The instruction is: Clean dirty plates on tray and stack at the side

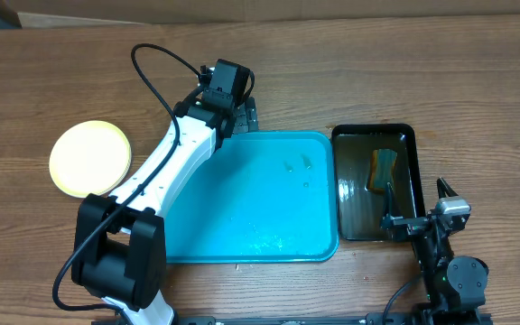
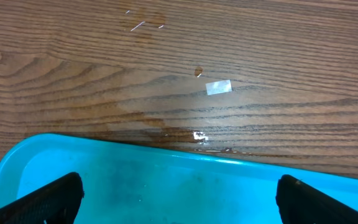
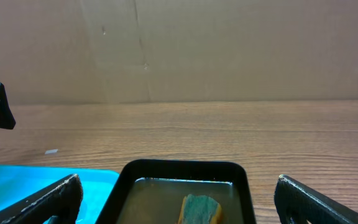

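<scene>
The turquoise tray (image 1: pixel 242 208) holds no plates; a pale yellow plate (image 1: pixel 89 158) sits on the table just left of it. My left gripper (image 2: pixel 179 190) and right gripper (image 3: pixel 176 186) both gape, holding nothing. I judge the job finished, so next I'd bring both arms home.

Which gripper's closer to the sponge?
Right. Right gripper: near end of the black tray, just short of the sponge. Left gripper: far edge of the blue tray.
</scene>
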